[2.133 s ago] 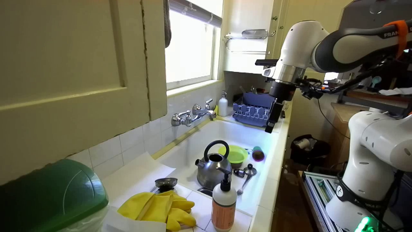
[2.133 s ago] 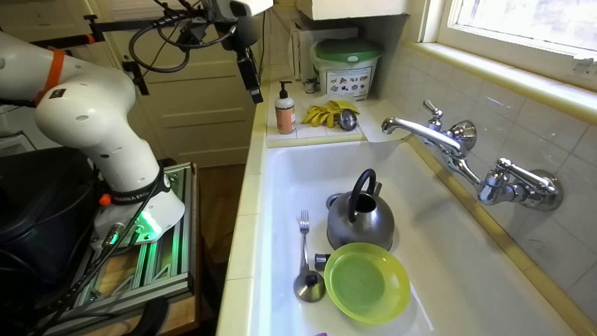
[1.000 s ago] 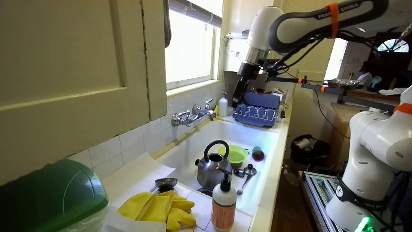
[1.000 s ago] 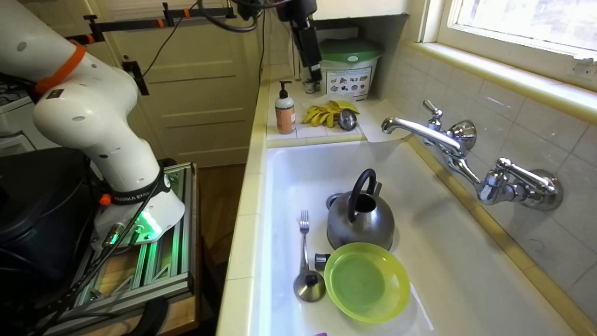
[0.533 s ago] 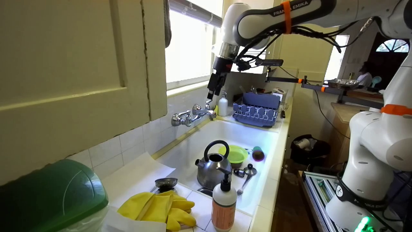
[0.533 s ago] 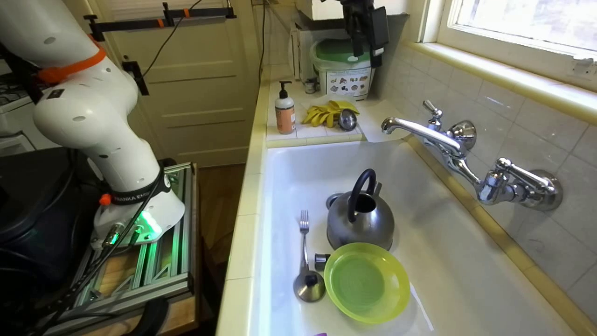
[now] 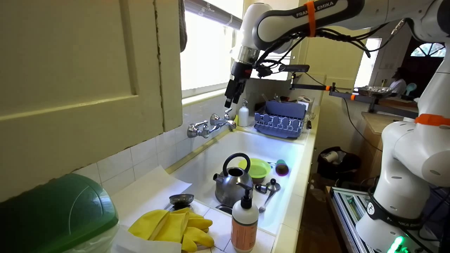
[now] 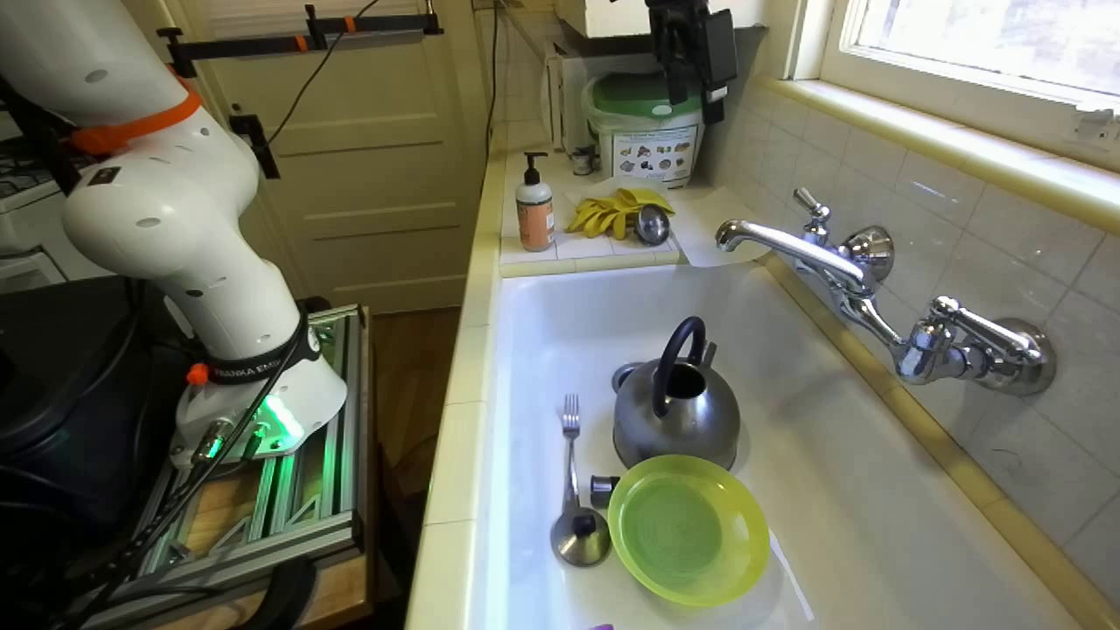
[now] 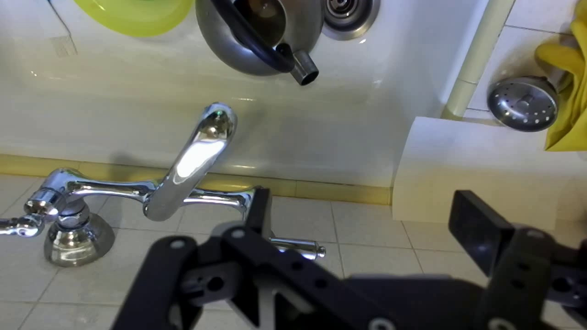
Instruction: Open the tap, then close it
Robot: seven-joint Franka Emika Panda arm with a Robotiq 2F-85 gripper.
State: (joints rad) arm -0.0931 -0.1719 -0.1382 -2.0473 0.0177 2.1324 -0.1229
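We have a long white sink [image 8: 831,490] set against a tiled wall [image 8: 1006,236], with the robot arm [image 7: 369,19] stretched over it. A steel kettle [image 8: 647,429] stands in the sink, beside a lime-green bowl [image 8: 674,525]. In an exterior view the chrome tap [image 8: 853,273] is fixed to the wall above the sink, its spout [image 8: 787,245] jutting over it, and the jaws hang higher, not touching the tap. Being mounted, the tap gives us no weight to carry; we expect hard, smooth, slippery metal that bears a firm grip, though the spout may swing if nudged. In the wrist view the jaws are spread wide and hold nothing, and the end of 1 of the tap's 2 handles [image 9: 298,246] shows in the gap, close to 1 finger [image 9: 262,211]. We judge that turning has not begun. We would take hold of that slim handle near its outer end, where leverage is best, and turn gently, as it may be stiff.
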